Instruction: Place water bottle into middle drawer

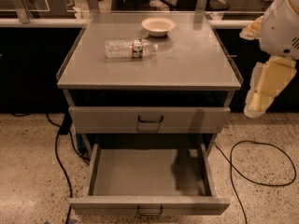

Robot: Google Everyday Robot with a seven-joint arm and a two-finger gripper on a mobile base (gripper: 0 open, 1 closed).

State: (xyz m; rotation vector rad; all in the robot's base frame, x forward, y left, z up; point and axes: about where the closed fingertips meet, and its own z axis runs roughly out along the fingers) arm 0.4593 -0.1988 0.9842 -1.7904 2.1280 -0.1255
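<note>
The water bottle (pixel 130 48) lies on its side on the grey cabinet top (pixel 191 62), its neck and red-and-dark label pointing right. The middle drawer (pixel 149 203) is pulled fully out at the bottom, and nothing lies inside it. My gripper (pixel 257 107), cream-coloured, hangs off the white arm (pixel 282 22) at the right edge of the view. It is beside the cabinet's right front corner, well away from the bottle, and nothing shows in it.
A shallow cream bowl (pixel 158 25) stands on the cabinet top behind the bottle. The upper drawer front (pixel 149 119) is shut. Black cables lie on the speckled floor at the right (pixel 254 169) and left (pixel 60 146). A counter edge and chairs stand behind.
</note>
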